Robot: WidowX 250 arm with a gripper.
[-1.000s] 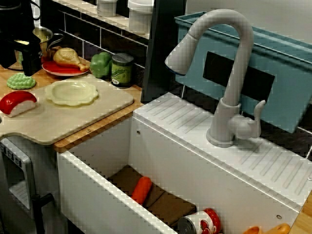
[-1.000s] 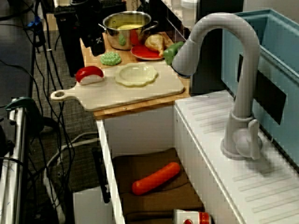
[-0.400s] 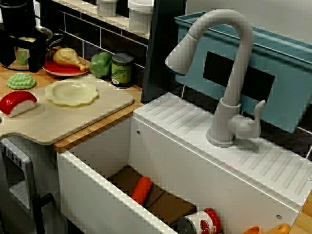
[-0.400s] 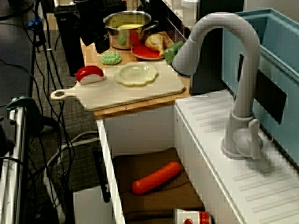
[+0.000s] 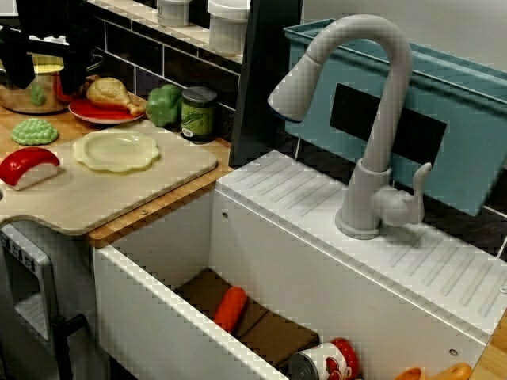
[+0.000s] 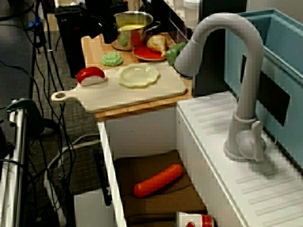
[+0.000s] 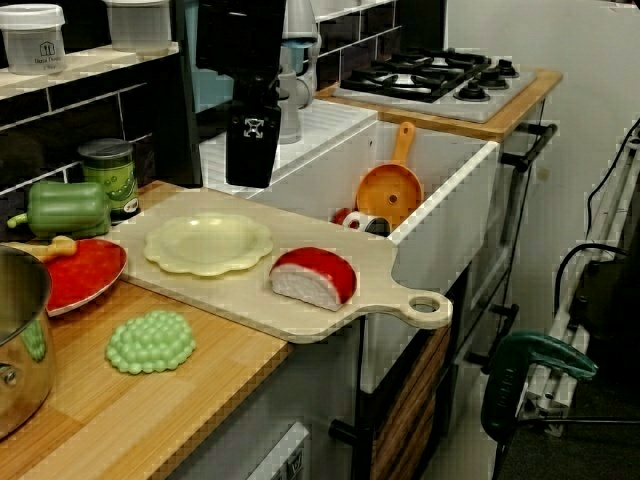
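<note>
- We see one gripper point(image 5: 45, 75), black, at the far end of the counter. Its two fingers stand apart with nothing between them, poised beside the one metal pot point(image 5: 24, 103).
- The pot stands in the counter's back corner, just beside the one red plate point(image 5: 87, 111), which carries one chicken leg point(image 5: 111, 93).
- Near the plate we count one green pepper point(image 5: 164, 104), one green-labelled can point(image 5: 198, 113) and one bumpy green piece point(image 5: 33, 132).
- One cutting board point(image 5: 119, 190) holds one pale dish point(image 5: 116, 150) and one red-and-white piece point(image 5: 28, 166), set apart from each other.
- In the one sink point(image 5: 277, 261) lie one orange sausage point(image 5: 230, 307) and a second can point(image 5: 329, 362), red-labelled. One tap point(image 5: 380, 119) arches over it.
- The view from the sink end shows the pot's yellow inside, which the front view also shows behind the gripper.
- The view from the pot end shows one orange ladle point(image 7: 390, 190) whole, one stove point(image 7: 430, 80) and two jars point(image 7: 32, 35). We can make out the gripper there.
</note>
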